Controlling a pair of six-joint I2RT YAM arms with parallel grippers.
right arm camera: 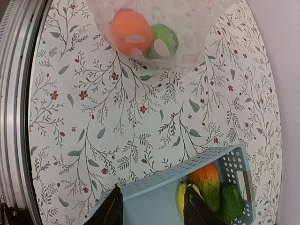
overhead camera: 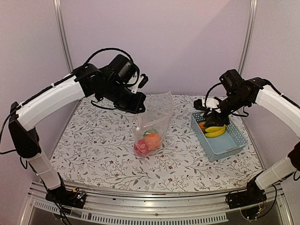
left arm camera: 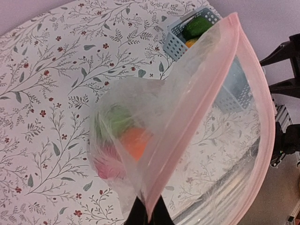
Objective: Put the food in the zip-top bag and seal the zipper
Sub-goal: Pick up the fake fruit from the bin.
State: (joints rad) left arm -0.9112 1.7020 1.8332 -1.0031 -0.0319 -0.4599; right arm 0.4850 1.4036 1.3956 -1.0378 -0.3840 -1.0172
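Observation:
My left gripper (overhead camera: 139,107) is shut on the top corner of the zip-top bag (overhead camera: 157,117) and holds it upright with its bottom on the table. In the left wrist view the gripper (left arm camera: 146,208) pinches the pink zipper (left arm camera: 187,126), and the bag's mouth gapes open. Inside the bag lie an orange (overhead camera: 152,139), a red-pink fruit (overhead camera: 140,148) and a green striped melon (right arm camera: 161,42). My right gripper (overhead camera: 212,119) is open over the basket, its fingers (right arm camera: 198,208) above a yellow banana (right arm camera: 182,199). Beside the banana lie an orange-green piece (right arm camera: 206,183) and a green pepper (right arm camera: 230,201).
The light blue slatted basket (overhead camera: 225,143) stands at the right of the flowered tablecloth, close to the table's right edge. A metal rail runs along the near edge (overhead camera: 154,197). The purple back wall is close behind the bag.

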